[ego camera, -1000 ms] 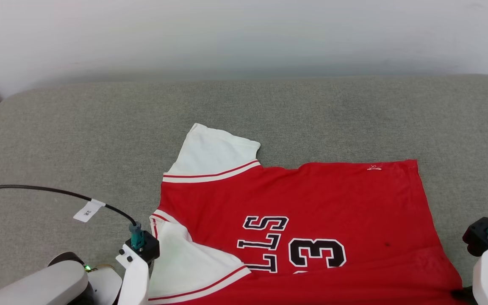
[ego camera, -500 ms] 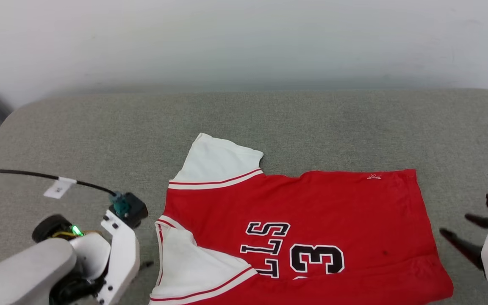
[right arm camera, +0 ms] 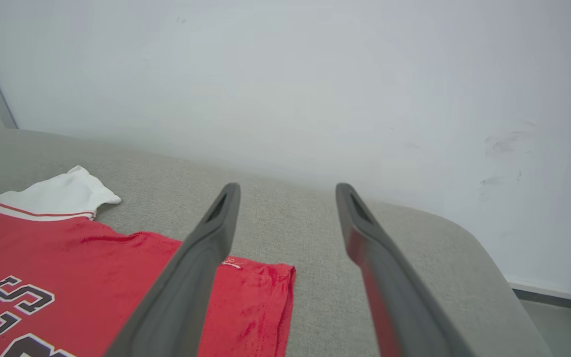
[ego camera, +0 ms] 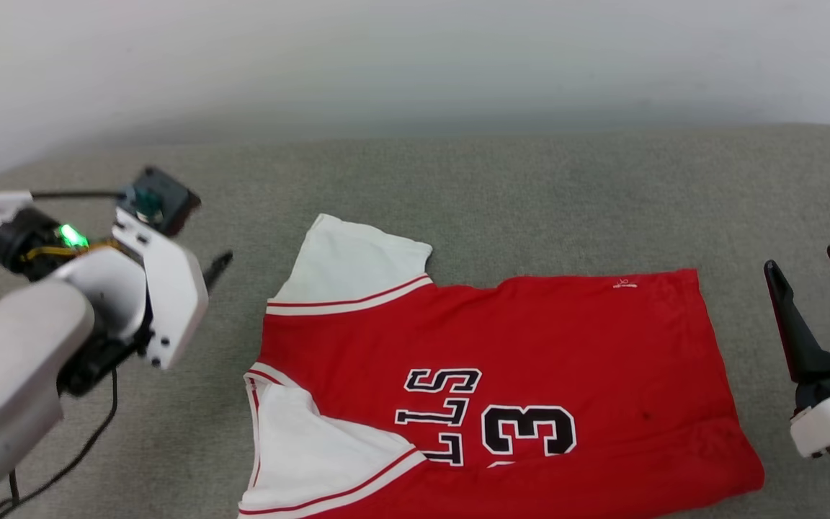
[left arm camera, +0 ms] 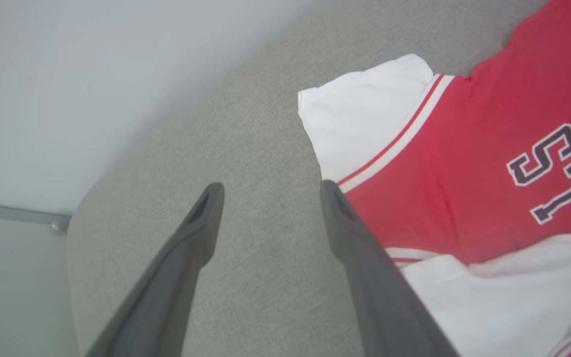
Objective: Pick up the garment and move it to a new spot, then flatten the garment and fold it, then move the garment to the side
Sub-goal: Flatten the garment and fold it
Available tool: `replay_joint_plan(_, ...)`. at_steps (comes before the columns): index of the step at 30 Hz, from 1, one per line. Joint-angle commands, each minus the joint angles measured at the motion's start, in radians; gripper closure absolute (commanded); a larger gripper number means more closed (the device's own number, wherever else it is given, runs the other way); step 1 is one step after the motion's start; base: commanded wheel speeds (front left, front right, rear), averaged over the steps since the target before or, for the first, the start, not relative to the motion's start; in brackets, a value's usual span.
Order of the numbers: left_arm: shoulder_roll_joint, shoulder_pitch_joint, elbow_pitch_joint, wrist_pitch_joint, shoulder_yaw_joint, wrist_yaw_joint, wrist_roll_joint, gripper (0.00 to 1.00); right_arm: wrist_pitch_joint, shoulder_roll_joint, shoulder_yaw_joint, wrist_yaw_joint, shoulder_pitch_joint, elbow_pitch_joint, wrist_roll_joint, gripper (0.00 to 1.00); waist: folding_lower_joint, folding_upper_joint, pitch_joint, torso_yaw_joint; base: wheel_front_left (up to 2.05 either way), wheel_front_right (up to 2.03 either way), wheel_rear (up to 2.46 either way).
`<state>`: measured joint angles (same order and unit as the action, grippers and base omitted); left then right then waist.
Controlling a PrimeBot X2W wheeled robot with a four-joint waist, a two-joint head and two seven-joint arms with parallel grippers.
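Note:
The garment (ego camera: 516,360) is a red jersey with white sleeves, lying flat and sideways on the grey cushion (ego camera: 458,187). Its sleeves point left and its hem right, with part of the black-and-white lettering and a "3" showing near its front edge. My left gripper (left arm camera: 270,187) is open and empty above bare cushion, just left of the far white sleeve (left arm camera: 360,114). My right gripper (ego camera: 804,261) is open and empty too, hovering right of the hem. In the right wrist view the right gripper (right arm camera: 288,187) points past the garment's (right arm camera: 67,258) far hem corner.
A white wall (ego camera: 415,58) rises right behind the cushion. The cushion's rounded right end (right arm camera: 484,267) drops off toward the floor. A black cable (ego camera: 62,461) trails from my left arm across the cushion's left front, and a tagged cable (ego camera: 47,193) runs off to the left.
Both grippers have opened, let go of the garment's near corners and lifted away, the left one up and to the left, the right one upward. The head camera shifted slightly.

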<state>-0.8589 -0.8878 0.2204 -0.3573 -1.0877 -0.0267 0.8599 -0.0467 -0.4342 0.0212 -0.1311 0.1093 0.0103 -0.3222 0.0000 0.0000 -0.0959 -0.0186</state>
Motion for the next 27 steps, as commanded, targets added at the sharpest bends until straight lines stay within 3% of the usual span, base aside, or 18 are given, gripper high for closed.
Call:
replay_joint_plan(1, 0.015, -0.023, 0.010, 0.002, 0.011, -0.004, 0.002, 0.00, -0.016, 0.035, -0.020, 0.001, -0.025, 0.030, 0.017, 0.00, 0.0000, 0.0000, -0.024, -0.017, 0.00, 0.00, 0.00)
replay_joint_plan(6, 0.056, -0.130, 0.074, -0.036, 0.049, 0.015, 0.022, 0.00, -0.070, 0.169, -0.086, 0.001, -0.093, 0.154, 0.083, 0.00, 0.0000, 0.0000, -0.094, -0.053, 0.00, 0.00, 0.00)
replay_joint_plan(11, 0.101, -0.241, 0.144, -0.164, 0.074, 0.039, 0.082, 0.00, -0.098, 0.241, -0.082, 0.001, -0.111, 0.224, 0.119, 0.00, 0.0000, 0.0000, -0.182, -0.092, 0.00, 0.00, 0.00)
replay_joint_plan(21, 0.139, -0.432, 0.243, -0.507, 0.036, 0.088, 0.137, 0.00, -0.142, 0.285, -0.028, 0.001, -0.037, 0.242, 0.152, 0.00, 0.0000, 0.0000, -0.360, -0.174, 0.00, 0.00, 0.00)
replay_joint_plan(27, 0.152, -0.500, 0.280, -0.646, -0.005, 0.099, 0.120, 0.00, -0.170, 0.280, 0.001, 0.001, 0.005, 0.211, 0.163, 0.00, 0.0000, 0.0000, -0.436, -0.198, 0.00, 0.00, 0.00)
